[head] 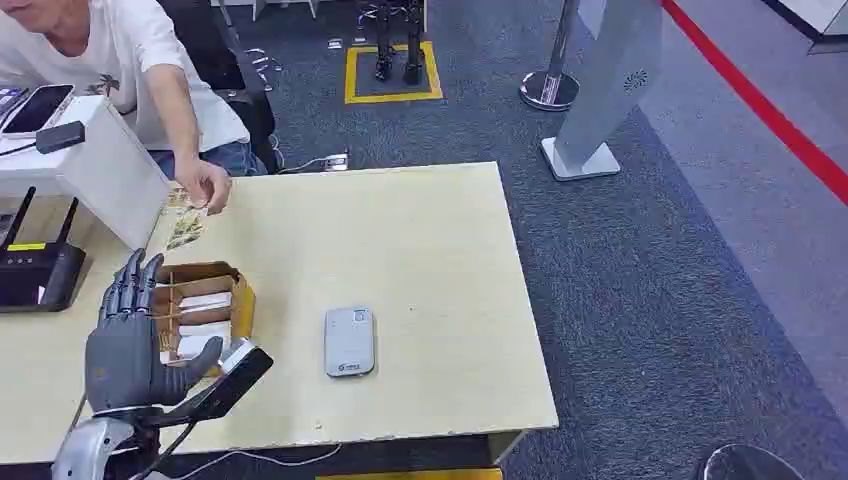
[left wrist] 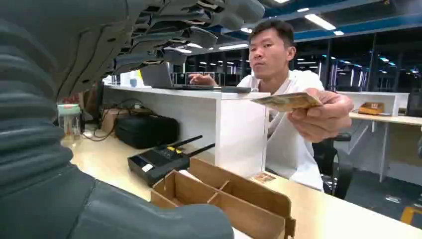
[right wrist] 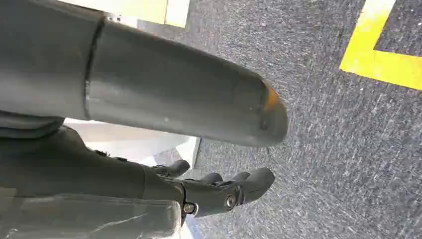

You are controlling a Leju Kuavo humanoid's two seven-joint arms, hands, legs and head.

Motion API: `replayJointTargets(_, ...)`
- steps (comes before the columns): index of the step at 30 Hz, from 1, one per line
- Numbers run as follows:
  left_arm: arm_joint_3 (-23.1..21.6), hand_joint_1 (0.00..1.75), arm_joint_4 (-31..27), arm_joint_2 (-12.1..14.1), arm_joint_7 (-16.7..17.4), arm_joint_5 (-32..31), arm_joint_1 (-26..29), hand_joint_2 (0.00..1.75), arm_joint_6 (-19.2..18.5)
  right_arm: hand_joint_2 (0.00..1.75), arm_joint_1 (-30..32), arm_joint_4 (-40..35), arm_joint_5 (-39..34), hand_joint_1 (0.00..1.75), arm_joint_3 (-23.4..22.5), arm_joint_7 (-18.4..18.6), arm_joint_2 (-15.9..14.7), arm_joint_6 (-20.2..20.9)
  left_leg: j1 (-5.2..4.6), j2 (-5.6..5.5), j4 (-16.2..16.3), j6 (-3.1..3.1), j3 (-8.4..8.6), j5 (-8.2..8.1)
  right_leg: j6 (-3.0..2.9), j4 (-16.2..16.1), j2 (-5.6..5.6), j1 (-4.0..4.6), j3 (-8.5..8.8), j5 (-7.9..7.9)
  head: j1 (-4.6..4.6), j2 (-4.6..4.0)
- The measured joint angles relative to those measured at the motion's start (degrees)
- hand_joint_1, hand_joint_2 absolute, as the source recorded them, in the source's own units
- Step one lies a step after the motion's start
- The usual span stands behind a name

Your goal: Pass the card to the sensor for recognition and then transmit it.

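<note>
The card [head: 186, 228] sits in the person's hand [head: 205, 185], pinched over the table [head: 420, 240] at about eleven o'clock from the sensor [head: 349, 342]. From the left wrist it [left wrist: 287, 101] lies flat between the person's fingers, held out above the wooden box [left wrist: 219, 196]. The left hand [head: 130, 340] is up beside that box, fingers straight, thumb wide, holding nothing. The right hand [right wrist: 219, 186] hangs over carpet, fingers straight and open, empty.

We can't read any text here. The sensor [head: 349, 341] carries a small logo mark, too blurred to make out.
</note>
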Motion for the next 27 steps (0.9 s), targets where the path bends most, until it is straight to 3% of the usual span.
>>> replayJointTargets(8,0.0,0.00,-0.1,0.8,0.3,-0.3,-0.3,1.75,0.0,0.00,0.0,0.0,0.0,0.00,0.3,0.0,0.0,0.0,-0.01,0.00,0.0,0.00,-0.02,-0.01,0.00,0.0,0.00,0.00,-0.01,0.00,-0.02,0.00)
replayJointTargets(11,0.0,0.00,-0.1,1.9,1.8,-5.1,-1.1,1.75,-1.0,0.00,0.0,0.0,0.0,0.00,0.5,-0.1,0.0,0.0,0.00,0.00,0.0,0.00,-0.01,-0.01,0.00,0.0,0.00,0.00,-0.03,0.00,0.00,0.00)
replayJointTargets(15,0.4,0.00,1.6,6.0,3.3,-15.3,-6.3,1.75,-4.4,0.00,-0.1,0.0,0.0,0.00,0.8,-0.7,0.0,0.0,0.02,-0.02,0.0,-0.07,-0.01,0.05,-0.01,0.0,-0.02,0.00,-0.03,0.00,0.00,0.00)
replayJointTargets(20,0.5,0.00,6.3,9.9,4.1,-16.0,-13.9,1.75,-7.0,0.00,-0.3,0.1,0.0,0.00,1.2,-1.4,0.0,0.0,0.03,-0.02,0.0,-0.13,0.00,0.14,-0.08,0.0,-0.01,0.02,-0.04,0.06,0.00,0.00)
replayJointTargets(27,0.4,0.00,13.4,12.3,6.6,-16.0,-22.1,1.75,-8.7,0.00,-0.4,0.4,0.0,0.00,2.4,-1.7,-0.4,0.5,0.01,-0.02,0.0,-0.13,-0.01,0.14,-0.07,0.0,0.01,0.01,-0.05,0.07,0.00,0.00)
